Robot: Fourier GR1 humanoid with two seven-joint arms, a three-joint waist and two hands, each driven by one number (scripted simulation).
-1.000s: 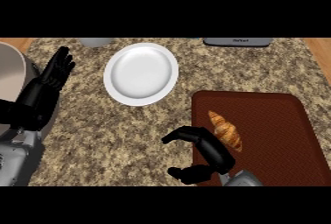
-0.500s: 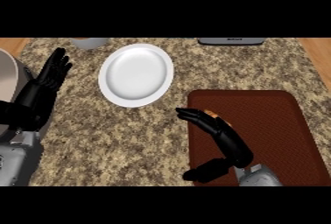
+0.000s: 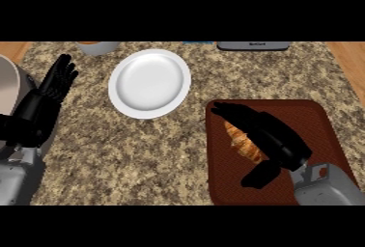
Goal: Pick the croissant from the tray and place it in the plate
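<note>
Granite tabletop [image 3: 143, 144]: croissant [image 3: 244, 143] on tray [image 3: 321, 125], near edge; light, flaky, crushable; mid-body grasp advised. Right hand [image 3: 274, 140] open above it; left hand [image 3: 46, 99] rests open.

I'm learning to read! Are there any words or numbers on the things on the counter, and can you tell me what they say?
Dark grey appliance at the counter's far edge: a small dark mark that may be a word, too small and blurred to read.
White plate, brown tray, croissant, grey cup: no words or numbers on them.
</note>
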